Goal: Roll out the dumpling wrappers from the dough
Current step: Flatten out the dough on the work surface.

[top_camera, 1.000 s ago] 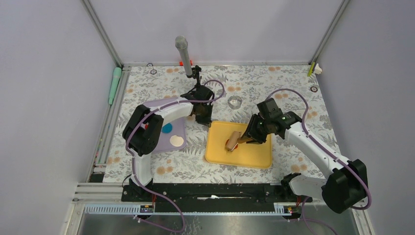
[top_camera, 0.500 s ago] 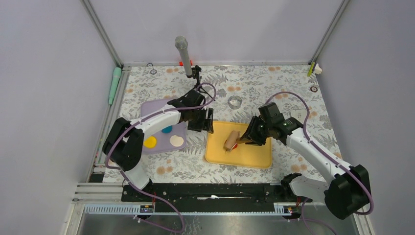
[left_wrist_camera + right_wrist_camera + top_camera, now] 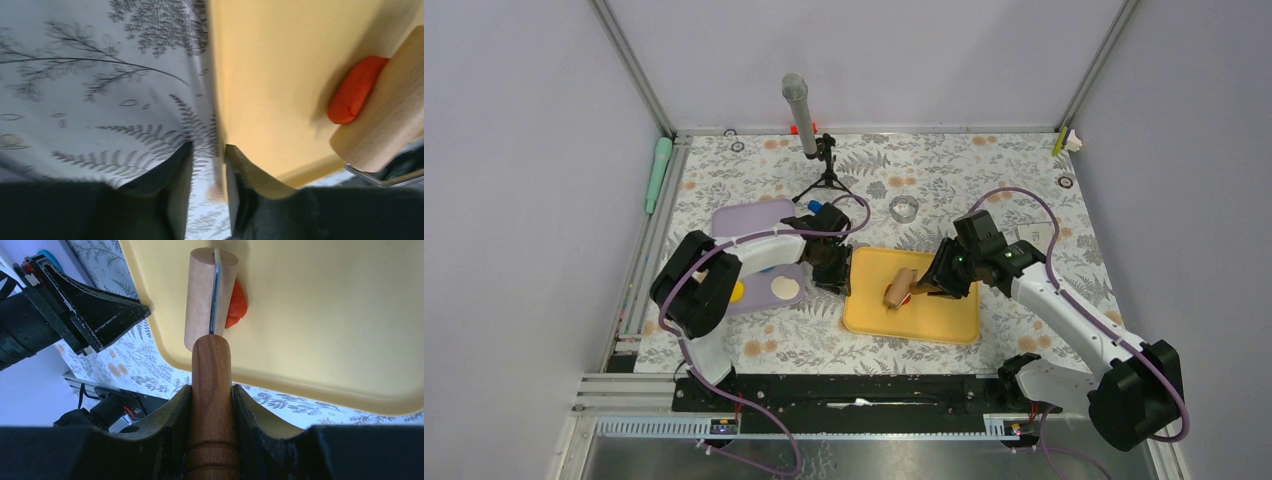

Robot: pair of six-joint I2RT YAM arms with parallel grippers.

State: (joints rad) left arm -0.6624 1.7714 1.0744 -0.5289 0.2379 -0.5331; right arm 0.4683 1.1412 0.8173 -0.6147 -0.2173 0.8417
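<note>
- A yellow tray (image 3: 944, 322) is set on the leafy table cloth (image 3: 1024, 180).
- A lump of red dough (image 3: 236, 302) is found on the yellow tray, in its left half as seen from the top. It is thick and not flat.
- The lump is touched by the pale roller of a wooden rolling pin (image 3: 202, 290), and part of the lump is hidden under it.
- The dark handle of the rolling pin is gripped by the right gripper (image 3: 212, 389). It is squeezed from both sides, above the right half of the yellow tray.
- The left gripper (image 3: 207, 150) is held at the left edge of the yellow tray. Only a small gap is left between its fingers. One finger is over the cloth and the other is at the tray's rim. Only cloth is seen in the gap.
- A purple board (image 3: 742, 216) is laid to the left of the yellow tray. A cream disc (image 3: 785, 289) and a yellow disc (image 3: 738, 291) are placed on it.
- A metal ring (image 3: 905, 208) is seen just past the far edge of the yellow tray, not touching it.
</note>
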